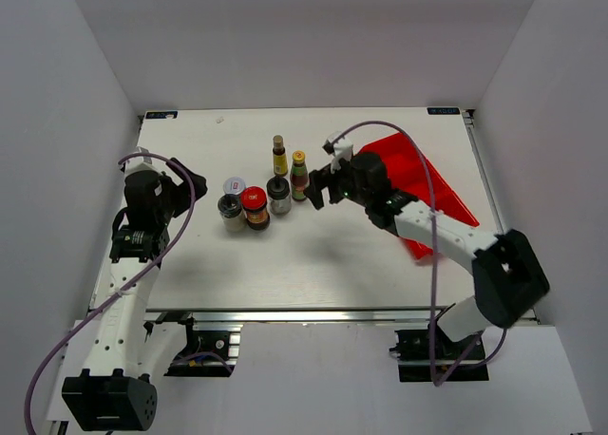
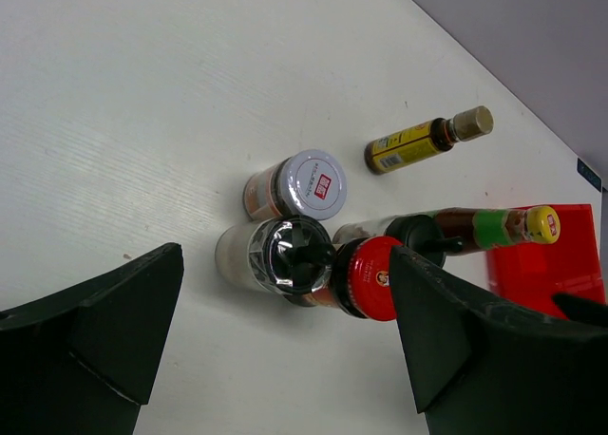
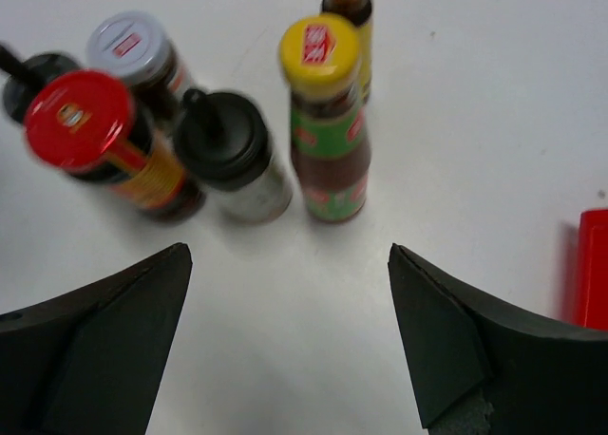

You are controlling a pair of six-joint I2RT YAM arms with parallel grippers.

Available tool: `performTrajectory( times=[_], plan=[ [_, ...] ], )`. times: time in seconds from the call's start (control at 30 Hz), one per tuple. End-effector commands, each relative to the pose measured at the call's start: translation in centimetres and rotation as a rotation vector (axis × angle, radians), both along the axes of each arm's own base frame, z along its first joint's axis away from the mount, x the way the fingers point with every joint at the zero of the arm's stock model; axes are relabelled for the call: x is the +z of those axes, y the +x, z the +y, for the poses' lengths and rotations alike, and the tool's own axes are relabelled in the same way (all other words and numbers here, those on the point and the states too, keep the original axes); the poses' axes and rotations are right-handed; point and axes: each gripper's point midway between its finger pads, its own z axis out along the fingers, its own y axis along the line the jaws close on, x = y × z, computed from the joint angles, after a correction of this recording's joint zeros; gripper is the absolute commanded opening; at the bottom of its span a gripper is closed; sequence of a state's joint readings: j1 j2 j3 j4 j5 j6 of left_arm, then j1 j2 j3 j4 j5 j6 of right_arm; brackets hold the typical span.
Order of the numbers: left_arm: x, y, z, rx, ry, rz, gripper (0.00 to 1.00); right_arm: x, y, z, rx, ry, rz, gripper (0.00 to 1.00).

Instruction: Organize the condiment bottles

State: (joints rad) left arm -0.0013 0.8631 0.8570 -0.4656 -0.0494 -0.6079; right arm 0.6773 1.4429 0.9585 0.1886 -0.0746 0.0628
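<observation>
The condiment bottles stand upright in a cluster mid-table. They are a slim dark bottle [image 1: 278, 156], a yellow-capped sauce bottle [image 1: 299, 176], a black-capped shaker [image 1: 278, 195], a red-lidded jar [image 1: 254, 207], a white-lidded jar [image 1: 234, 185] and a second shaker [image 1: 230, 212]. My left gripper [image 1: 198, 186] hovers just left of the cluster, open and empty. Its wrist view shows the near shaker [image 2: 290, 255] and red-lidded jar [image 2: 370, 276] ahead of the jaws. My right gripper [image 1: 318, 186] is open just right of the yellow-capped bottle [image 3: 323, 122], with only bare table between its fingers [image 3: 142, 302].
A red plastic bin [image 1: 418, 183] lies tilted at the right, under and behind my right arm; its edge [image 3: 594, 269] shows beside the right finger. Bare white table lies in front of the cluster. Grey walls enclose the table on three sides.
</observation>
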Motion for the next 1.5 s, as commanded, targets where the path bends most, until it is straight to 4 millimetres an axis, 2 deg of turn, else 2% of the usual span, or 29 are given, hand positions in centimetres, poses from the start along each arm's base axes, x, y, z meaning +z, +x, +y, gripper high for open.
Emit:
performTrajectory(
  times=[0.0,0.07,0.1,0.17,0.2,0.37,0.4,0.43,0.5,0.53,0.6,0.73,0.87,1.0,1.07,1.1,1.13,1.17,1.2,1.23,1.3,1.47],
  plan=[
    [0.3,0.3,-0.3,-0.028,0.010,-0.032,0.98,3.7,5.5,2.1,-0.086,0.068,-0.178,0.89],
    [0.3,0.6,-0.5,-0.039,0.005,-0.044,0.98,4.9,7.1,3.6,-0.086,0.126,-0.217,0.89],
    [0.3,0.6,-0.6,-0.043,0.006,-0.049,0.98,3.2,8.0,4.2,-0.089,0.114,-0.199,0.89],
    [0.1,0.8,-0.7,-0.051,0.009,-0.048,0.98,3.3,9.3,4.9,-0.118,0.139,-0.200,0.89],
    [0.2,0.9,-0.7,-0.056,0.012,-0.049,0.98,2.4,9.9,5.3,-0.123,0.137,-0.202,0.89],
    [0.0,1.4,-0.7,-0.059,0.017,-0.064,0.98,1.1,11.5,7.1,-0.099,0.162,-0.205,0.86],
    [0.0,1.4,-1.4,-0.096,0.006,-0.065,0.98,0.6,11.9,7.5,-0.106,0.174,-0.194,0.82],
    [-0.2,1.4,-1.4,-0.096,0.005,-0.060,0.98,0.9,12.2,7.8,-0.108,0.192,-0.210,0.73],
    [-0.5,1.5,-1.4,-0.101,0.009,-0.051,0.98,0.2,12.2,8.0,-0.103,0.214,-0.210,0.67],
    [-0.6,1.6,-1.4,-0.102,0.011,-0.050,0.98,0.7,12.3,8.2,-0.097,0.239,-0.234,0.63],
    [-0.7,1.7,-1.4,-0.104,0.015,-0.050,0.98,0.2,12.4,8.3,-0.095,0.247,-0.233,0.57],
    [-0.8,1.8,-1.4,-0.103,0.019,-0.057,0.98,0.1,12.3,8.2,-0.099,0.250,-0.250,0.37],
    [-0.9,1.9,-1.4,-0.108,0.022,-0.056,0.98,2.0,12.1,7.4,-0.118,0.267,-0.308,0.24],
    [-0.9,1.9,-1.5,-0.119,0.026,-0.064,0.98,5.7,12.5,6.0,-0.178,0.263,-0.390,0.20],
    [-0.9,1.9,-1.5,-0.120,0.029,-0.067,0.98,7.2,13.4,4.4,-0.260,0.252,-0.423,0.18],
    [-0.8,2.0,-1.5,-0.122,0.030,-0.070,0.98,9.0,13.7,3.6,-0.289,0.255,-0.454,0.18],
    [-0.9,2.0,-1.5,-0.120,0.032,-0.068,0.98,9.1,14.3,2.7,-0.323,0.230,-0.438,0.17],
    [-0.9,2.1,-1.5,-0.121,0.035,-0.068,0.98,11.0,15.0,1.4,-0.347,0.247,-0.450,0.16],
    [-0.9,2.1,-1.5,-0.124,0.037,-0.071,0.98,11.4,15.2,0.8,-0.349,0.248,-0.445,0.16],
    [-0.9,2.2,-1.4,-0.121,0.039,-0.071,0.98,11.9,15.8,-0.7,-0.368,0.251,-0.445,0.15],
    [-1.0,2.3,-1.3,-0.113,0.042,-0.069,0.98,13.7,15.9,-2.7,-0.404,0.278,-0.466,0.14],
    [-0.8,2.8,-1.0,-0.102,0.058,-0.069,0.98,15.4,17.9,-9.5,-0.524,0.246,-0.475,0.13]
  ],
)
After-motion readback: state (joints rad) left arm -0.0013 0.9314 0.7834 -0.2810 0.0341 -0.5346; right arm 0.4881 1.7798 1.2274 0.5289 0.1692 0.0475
